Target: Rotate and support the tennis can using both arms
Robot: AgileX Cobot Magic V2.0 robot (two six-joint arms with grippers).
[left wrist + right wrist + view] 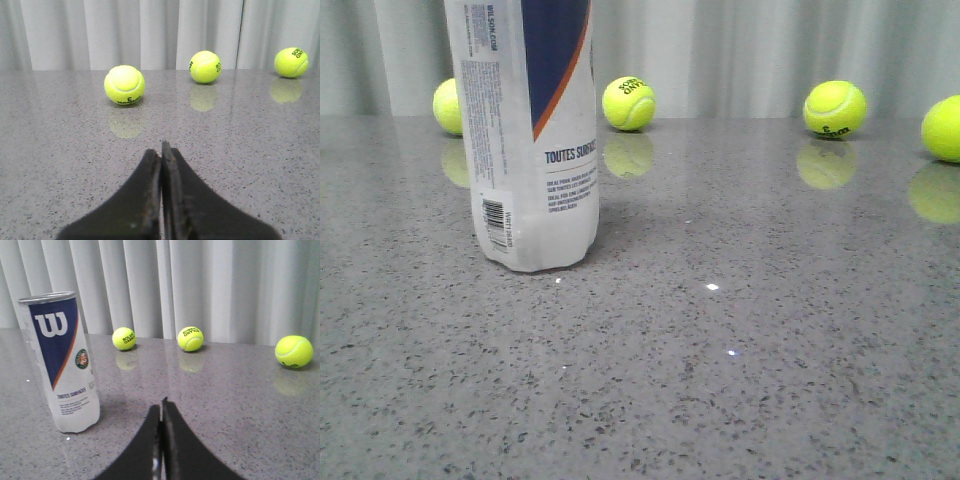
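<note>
The tennis can (61,360) is seen standing upright on the grey speckled desk (740,380), its metal rim uppermost and its navy "W" panel turned toward the right wrist camera; in the front view it stands close to the camera, at the left. No arm is touching it, so the task is judged to be at its end, with the can most likely handled already and the arms drawn back. The right pincer (161,407) is held pressed together with nothing between its fingers, the can lying near it and off to one side. The left pincer (161,150) is likewise pressed together and empty, and the can is not shown in its view, only loose tennis balls (124,84) behind. For the next move, the can would probably just be left standing, with neither pincer brought to it.
</note>
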